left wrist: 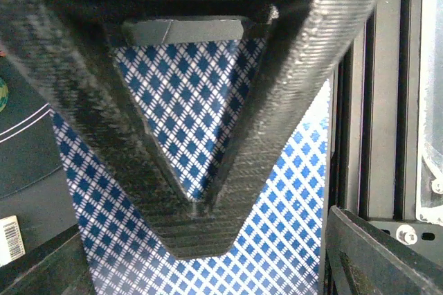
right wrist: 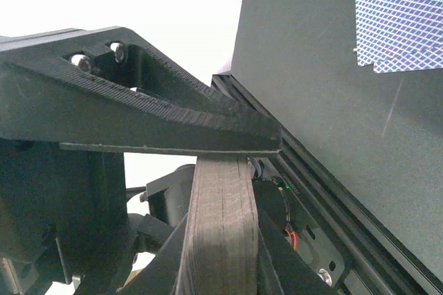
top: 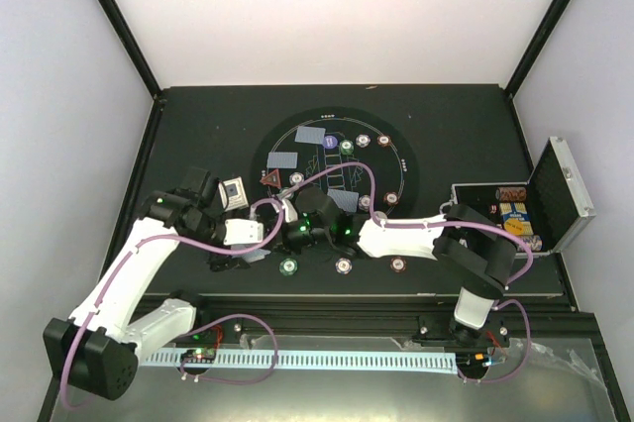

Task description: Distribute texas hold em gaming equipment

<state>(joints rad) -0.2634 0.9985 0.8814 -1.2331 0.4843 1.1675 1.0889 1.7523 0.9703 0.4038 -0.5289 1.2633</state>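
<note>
Blue-checked card (left wrist: 183, 115) sits close under the left pincer (top: 269, 239), beside the near rail (left wrist: 377, 101); its gap I cannot tell. Just right, the right pincer (top: 297, 234) meets it, grip unclear too. Chips (top: 288, 265) lie near both.

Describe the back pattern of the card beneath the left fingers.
The card shows a blue-and-white diamond lattice, clearest in the left wrist view.

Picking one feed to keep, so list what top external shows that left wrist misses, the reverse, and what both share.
Only top external: the open case, the round mat, chips around it, the red triangle. Only left wrist: a blue-backed card with its diamond print close up, and a barcode label. Both: blue-backed cards and the rail at the table's near edge.
</note>
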